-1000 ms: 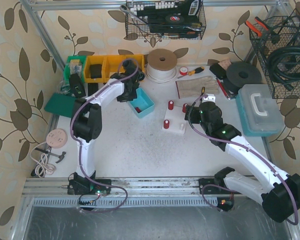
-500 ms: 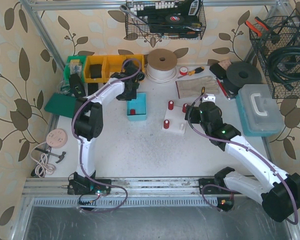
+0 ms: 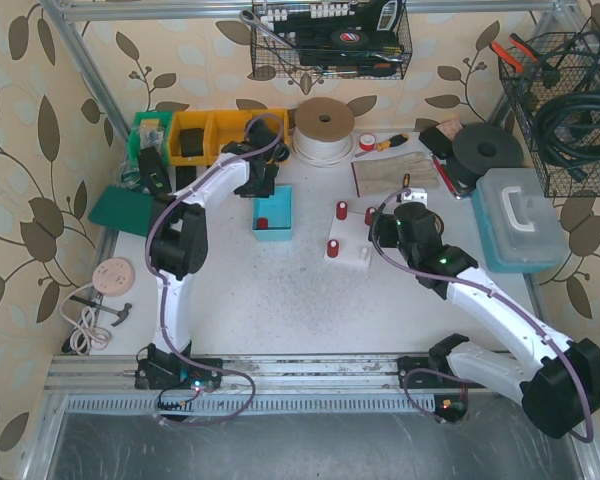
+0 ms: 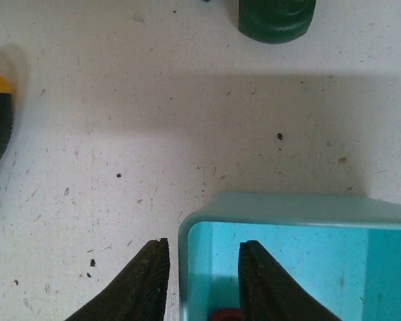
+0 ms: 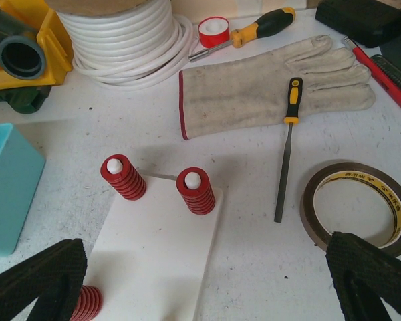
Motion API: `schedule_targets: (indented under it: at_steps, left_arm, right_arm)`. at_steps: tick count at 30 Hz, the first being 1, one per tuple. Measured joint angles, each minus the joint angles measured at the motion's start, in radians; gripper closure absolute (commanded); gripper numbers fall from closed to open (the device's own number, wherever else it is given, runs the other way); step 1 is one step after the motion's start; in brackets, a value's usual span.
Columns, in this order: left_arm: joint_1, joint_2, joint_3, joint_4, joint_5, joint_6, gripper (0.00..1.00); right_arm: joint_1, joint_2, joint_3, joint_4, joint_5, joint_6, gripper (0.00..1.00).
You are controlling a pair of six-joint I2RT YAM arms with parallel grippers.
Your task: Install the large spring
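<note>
The blue bin (image 3: 272,215), skewed a second ago, now sits square. The left claw (image 4: 202,253) straddles its wall with jaws slightly parted, so repositioning looks done. The right claw (image 5: 207,257) hangs spread wide over the white peg plate (image 5: 154,247). The red spring (image 4: 225,314), presumably the large one, lies in the bin, right by the left claw. The tape roll (image 5: 357,200) print is unreadable.
</note>
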Motion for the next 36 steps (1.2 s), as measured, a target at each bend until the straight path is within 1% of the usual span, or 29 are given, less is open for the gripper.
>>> schedule_targets:
  at_steps: [4, 8, 13, 16, 20, 24, 26, 28, 31, 34, 36]
  left_arm:
    - [0.0, -0.05, -0.008, 0.009, 0.003, 0.004, 0.64]
    - [0.0, -0.17, -0.047, 0.027, 0.009, 0.018, 0.65]
    - [0.007, -0.285, -0.096, 0.074, 0.085, 0.084, 0.68]
    - [0.013, -0.3, -0.111, 0.087, 0.166, 0.122, 0.71]
    - [0.013, -0.289, -0.079, 0.031, 0.241, 0.224, 0.74]
    - [0.022, -0.272, -0.042, -0.032, 0.274, 0.357, 0.76]
    - [0.035, -0.267, -0.056, -0.035, 0.318, 0.397, 0.76]
    - [0.057, -0.266, -0.092, -0.032, 0.374, 0.42, 0.76]
    - [0.09, -0.25, -0.127, -0.046, 0.419, 0.419, 0.71]
    - [0.108, -0.249, -0.161, -0.045, 0.426, 0.392, 0.69]
    - [0.111, -0.237, -0.151, -0.056, 0.421, 0.378, 0.69]
  right_arm:
    - [0.0, 0.008, 0.001, 0.0, 0.008, -0.016, 0.04]
    - [0.0, 0.008, 0.009, -0.003, 0.006, -0.031, 0.04]
    - [0.0, 0.007, 0.051, -0.043, 0.008, -0.049, 0.04]
    - [0.0, 0.007, 0.129, -0.144, 0.006, -0.039, 0.04]
    - [0.007, 0.007, 0.246, -0.252, -0.041, 0.023, 0.04]
    - [0.014, 0.038, 0.348, -0.399, -0.119, 0.134, 0.04]
    - [0.015, 0.08, 0.406, -0.481, -0.138, 0.192, 0.04]
    - [0.019, 0.122, 0.448, -0.556, -0.137, 0.23, 0.04]
    - [0.025, 0.18, 0.504, -0.683, -0.103, 0.281, 0.04]
    - [0.026, 0.218, 0.565, -0.809, -0.065, 0.312, 0.04]
    - [0.026, 0.225, 0.591, -0.868, -0.048, 0.316, 0.04]
